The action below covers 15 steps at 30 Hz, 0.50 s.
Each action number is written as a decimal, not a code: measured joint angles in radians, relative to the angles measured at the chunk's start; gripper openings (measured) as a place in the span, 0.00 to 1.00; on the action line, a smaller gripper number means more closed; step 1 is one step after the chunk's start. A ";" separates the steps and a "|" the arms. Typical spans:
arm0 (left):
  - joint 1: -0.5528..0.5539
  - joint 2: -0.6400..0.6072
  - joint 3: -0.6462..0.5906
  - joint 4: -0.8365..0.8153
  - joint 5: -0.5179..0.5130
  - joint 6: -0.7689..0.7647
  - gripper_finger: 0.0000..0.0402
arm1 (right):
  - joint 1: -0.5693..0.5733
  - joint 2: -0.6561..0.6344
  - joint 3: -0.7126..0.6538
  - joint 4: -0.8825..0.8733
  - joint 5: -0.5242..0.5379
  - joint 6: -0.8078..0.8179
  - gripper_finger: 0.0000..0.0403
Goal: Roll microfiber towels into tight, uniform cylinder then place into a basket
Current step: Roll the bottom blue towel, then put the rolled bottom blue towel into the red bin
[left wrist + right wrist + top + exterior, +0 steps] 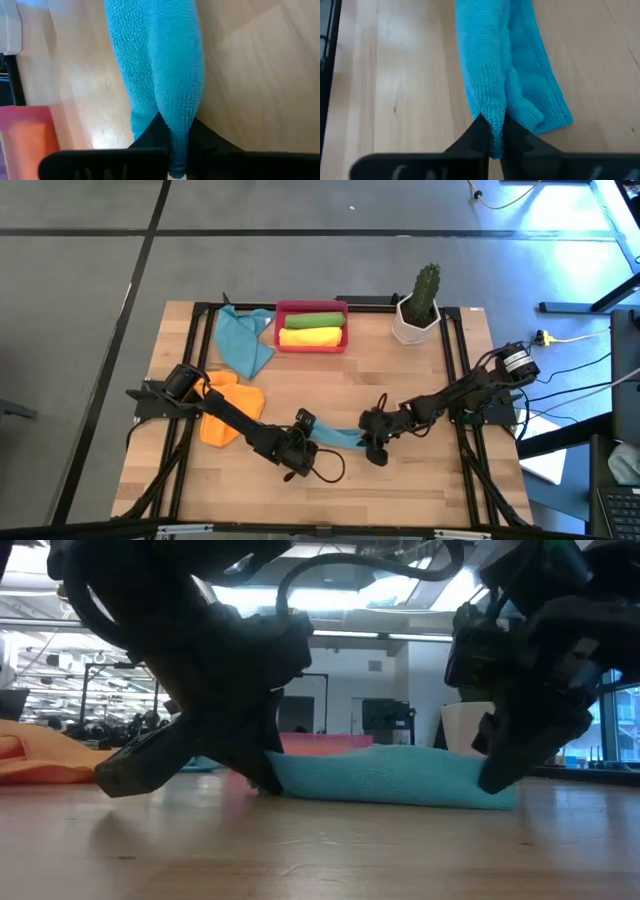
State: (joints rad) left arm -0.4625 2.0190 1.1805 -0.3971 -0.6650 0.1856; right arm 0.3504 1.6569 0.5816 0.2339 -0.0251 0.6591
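You have two towels already rolled and lying side by side in the red basket [312,311] at the far edge of the bench [320,480]: a green roll [313,320] and a yellow roll [311,337], both with their long axes running left to right. The teal towel [343,438] in hand is the third, and it is rolled or folded into a long narrow strip lying flat on the bench near the front middle, well apart from the basket. Its long axis also runs left to right, spanning between your two grippers. Your left gripper [309,440] is pinching the strip's left end, with the cloth squeezed between the pressed-together fingers in the left wrist view. Your right gripper [372,442] is pinching the right end the same way, and there the edge looks loose rather than tightly wound. I judge this roll close to ready for carrying to the basket, though not very tight. Two more wait: an orange towel [225,412] crumpled under your left arm, and another teal towel [243,340] lying loose just left of the basket, both still unrolled.
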 joint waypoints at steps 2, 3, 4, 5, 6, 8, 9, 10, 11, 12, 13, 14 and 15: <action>-0.002 0.000 0.000 0.003 0.005 0.000 0.03 | 0.000 -0.023 0.002 -0.014 0.000 -0.059 0.10; -0.004 0.000 0.000 0.003 0.005 0.000 0.03 | 0.000 -0.034 0.003 -0.015 0.001 -0.092 0.12; -0.006 0.000 0.000 0.002 0.005 -0.001 0.02 | 0.001 -0.047 0.003 -0.019 0.011 -0.121 0.14; -0.008 0.000 0.000 0.000 0.005 -0.002 0.01 | 0.002 -0.058 0.003 -0.020 0.025 -0.149 0.16; -0.009 0.000 0.000 0.000 0.005 -0.006 0.01 | 0.004 -0.069 0.004 -0.028 0.035 -0.174 0.19; -0.011 0.000 0.000 -0.002 0.009 -0.020 0.01 | 0.005 -0.094 0.004 -0.062 0.054 -0.214 0.25; -0.011 0.000 0.000 -0.003 0.015 -0.025 0.01 | 0.005 -0.107 0.004 -0.079 0.058 -0.226 0.28; -0.011 -0.001 0.001 -0.004 0.022 -0.029 0.01 | 0.005 -0.122 0.005 -0.098 0.063 -0.240 0.32; -0.010 -0.001 0.001 -0.004 0.025 -0.036 0.01 | 0.005 -0.137 0.005 -0.119 0.073 -0.246 0.36; -0.010 -0.001 0.001 -0.005 0.026 -0.042 0.01 | 0.005 -0.154 0.005 -0.134 0.082 -0.247 0.40; -0.010 -0.001 0.001 -0.005 0.028 -0.044 0.01 | 0.005 -0.172 0.005 -0.151 0.093 -0.249 0.44; -0.010 -0.002 0.001 -0.005 0.029 -0.045 0.01 | 0.005 -0.190 0.005 -0.168 0.104 -0.251 0.48; -0.011 -0.002 0.001 -0.006 0.029 -0.045 0.01 | 0.005 -0.209 0.005 -0.179 0.109 -0.257 0.52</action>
State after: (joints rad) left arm -0.4732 2.0174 1.1812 -0.4026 -0.6361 0.1410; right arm 0.3553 1.4484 0.5870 0.0546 0.0841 0.4025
